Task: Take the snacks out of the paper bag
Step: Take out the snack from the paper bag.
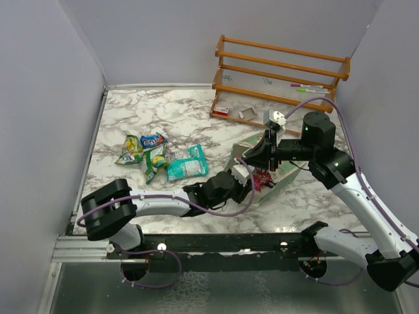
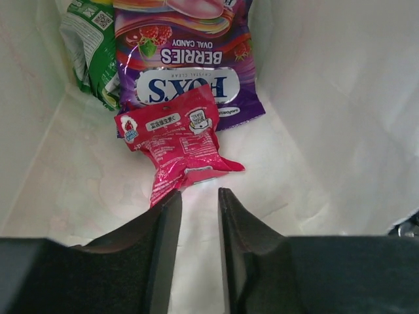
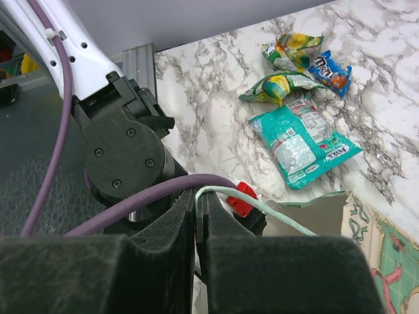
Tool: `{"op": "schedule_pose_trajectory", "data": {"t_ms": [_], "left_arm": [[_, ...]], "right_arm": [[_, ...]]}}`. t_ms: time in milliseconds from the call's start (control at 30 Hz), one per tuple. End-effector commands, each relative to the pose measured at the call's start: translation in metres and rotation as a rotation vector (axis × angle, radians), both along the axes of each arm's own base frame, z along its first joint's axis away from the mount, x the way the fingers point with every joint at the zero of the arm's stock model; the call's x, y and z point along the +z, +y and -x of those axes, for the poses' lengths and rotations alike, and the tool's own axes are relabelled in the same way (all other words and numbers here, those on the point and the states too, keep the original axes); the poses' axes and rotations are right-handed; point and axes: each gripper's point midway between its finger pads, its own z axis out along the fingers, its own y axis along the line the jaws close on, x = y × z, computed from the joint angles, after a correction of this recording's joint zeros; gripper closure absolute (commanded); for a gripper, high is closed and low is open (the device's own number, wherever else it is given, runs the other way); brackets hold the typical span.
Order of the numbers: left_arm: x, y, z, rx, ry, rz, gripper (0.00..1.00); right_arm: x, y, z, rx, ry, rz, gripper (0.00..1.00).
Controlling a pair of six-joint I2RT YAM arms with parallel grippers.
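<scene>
The paper bag (image 1: 283,175) lies on its side at mid-table. My left gripper (image 2: 200,195) is inside it, open with a narrow gap and nothing between the fingers, just short of a red-pink packet (image 2: 175,140). Behind that lie a purple berries candy bag (image 2: 186,62) and a green packet (image 2: 90,46). My right gripper (image 3: 198,196) is shut on the bag's thin string handle (image 3: 275,212), holding the mouth up. Outside the bag on the marble lie a teal-white packet (image 1: 187,162), a blue packet (image 1: 154,139) and two yellow-green packets (image 1: 131,149).
A wooden rack (image 1: 281,72) stands at the back right with a small red-white box (image 1: 221,110) by its foot. Grey walls close in the left, back and right. The left arm's wrist (image 3: 124,150) fills the space under my right gripper.
</scene>
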Motion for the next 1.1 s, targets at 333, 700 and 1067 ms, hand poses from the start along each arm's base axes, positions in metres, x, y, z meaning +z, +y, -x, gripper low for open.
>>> {"op": "schedule_pose_trajectory", "data": {"t_ms": [333,700,1067], "left_arm": [[-0.032,-0.02,-0.021,0.016,-0.049,-0.098,0.38],[-0.054,-0.026,-0.021,-0.004,-0.047,-0.117,0.36],[-0.086,-0.021,-0.024,0.01,-0.03,-0.209,0.35]], "right_arm": [[0.011,-0.002,0.016,0.038,-0.042,-0.054,0.97],[0.034,-0.029,-0.017,-0.307,-0.064,-0.054,0.98],[0.048,-0.028,-0.01,-0.294,-0.066,-0.122,0.99]]}}
